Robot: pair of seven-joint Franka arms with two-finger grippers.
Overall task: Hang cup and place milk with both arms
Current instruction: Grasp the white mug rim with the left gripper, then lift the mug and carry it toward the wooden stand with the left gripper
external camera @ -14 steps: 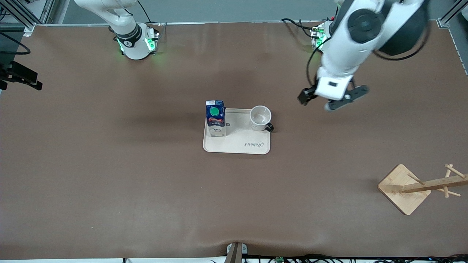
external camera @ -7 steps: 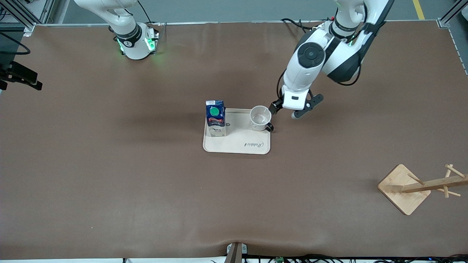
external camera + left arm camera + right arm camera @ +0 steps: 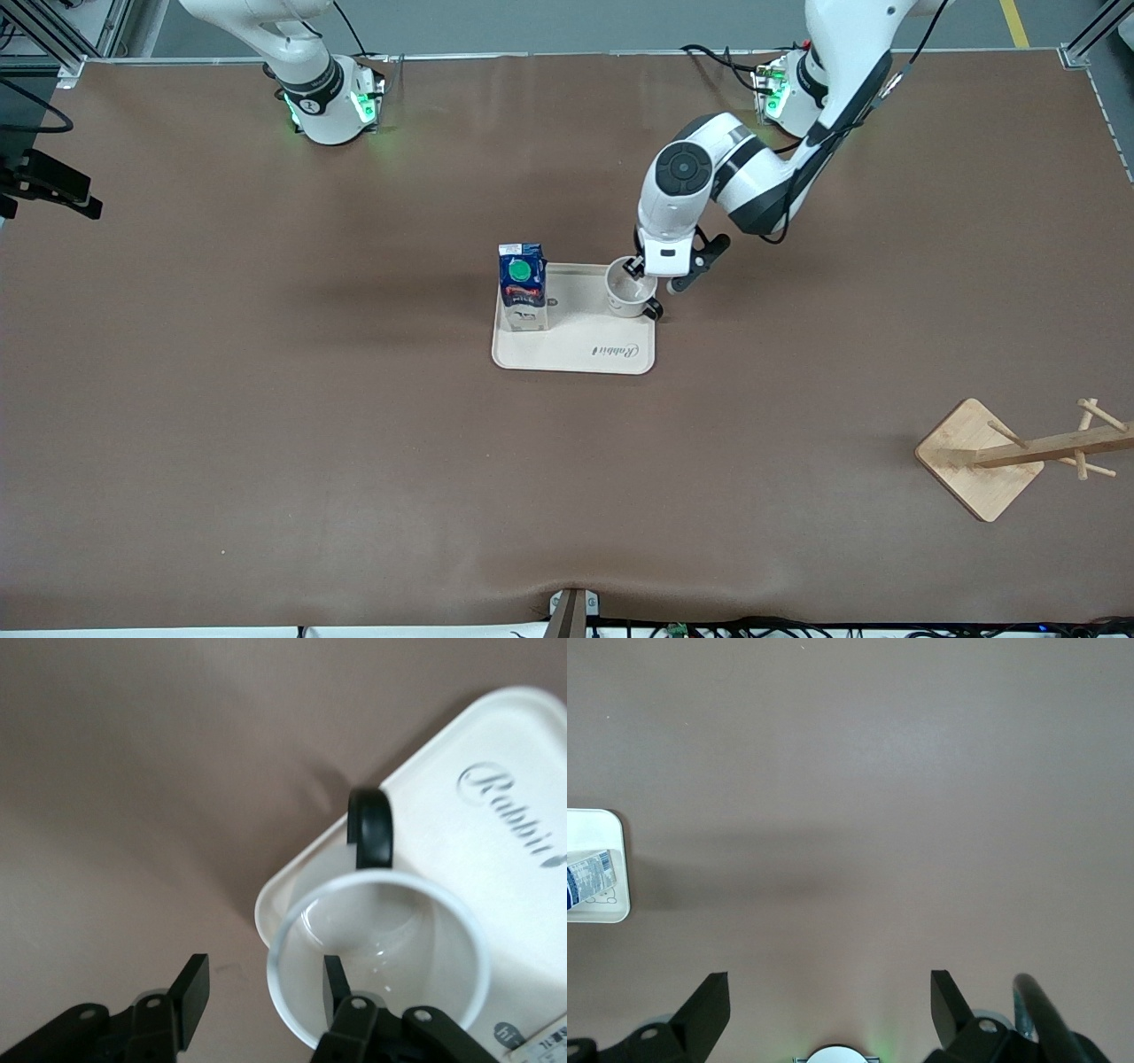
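The white cup with a black handle stands upright on the cream tray, at the corner toward the left arm's end. The dark blue milk carton with a green cap stands on the tray's other end. My left gripper is open at the cup's rim; in the left wrist view one finger is inside the cup and the other finger is outside its wall. My right gripper is open over bare table; it is at the far left edge of the front view and waits.
A wooden cup rack on a square base lies toward the left arm's end, nearer the front camera. The tray's corner and the carton's edge show in the right wrist view. Brown mat covers the table.
My left arm has swung in and come down from over the bare table toward the tray, so the open gripper now straddles the cup's rim. The cup, milk and right arm have not moved.
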